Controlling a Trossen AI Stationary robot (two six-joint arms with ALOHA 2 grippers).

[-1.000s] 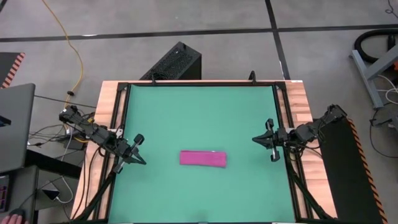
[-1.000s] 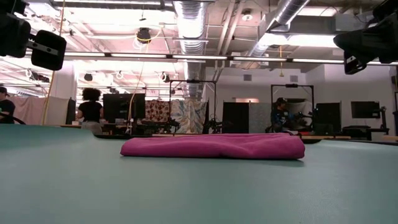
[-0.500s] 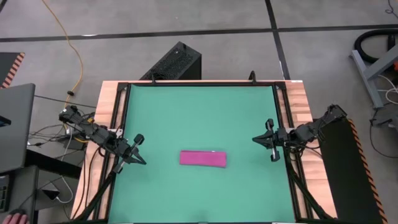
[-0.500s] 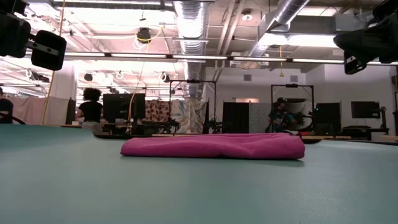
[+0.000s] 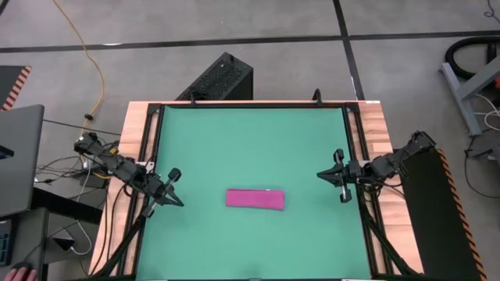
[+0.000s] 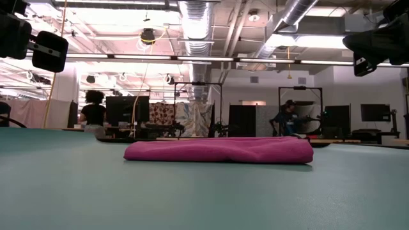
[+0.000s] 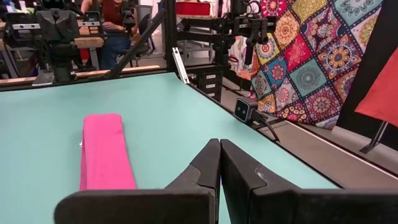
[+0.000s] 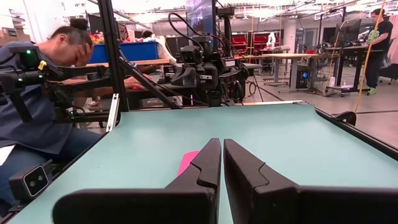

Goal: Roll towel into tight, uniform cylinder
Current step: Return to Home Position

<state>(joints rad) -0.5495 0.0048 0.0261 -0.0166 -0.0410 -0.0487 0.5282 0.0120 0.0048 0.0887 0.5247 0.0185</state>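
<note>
The magenta-pink towel point(image 5: 255, 198) lies folded into a long flat strip on the green mat point(image 5: 250, 148), near the middle, its length running left to right. It also shows in the low view point(image 6: 219, 150), the left wrist view point(image 7: 104, 152) and the right wrist view point(image 8: 187, 162). My left gripper point(image 5: 178, 201) is shut and empty above the mat's left edge, left of the towel; its fingers show closed in the left wrist view point(image 7: 220, 163). My right gripper point(image 5: 321, 175) is slightly open and empty above the mat's right edge; its fingers show slightly apart in the right wrist view point(image 8: 222, 163).
Black frame rails point(image 5: 156, 140) border the mat, with wooden table strips point(image 5: 375, 148) outside them. A black box point(image 5: 219, 78) stands on the floor behind the table. A person point(image 8: 43, 93) sits beyond the table's left side. Open mat surrounds the towel.
</note>
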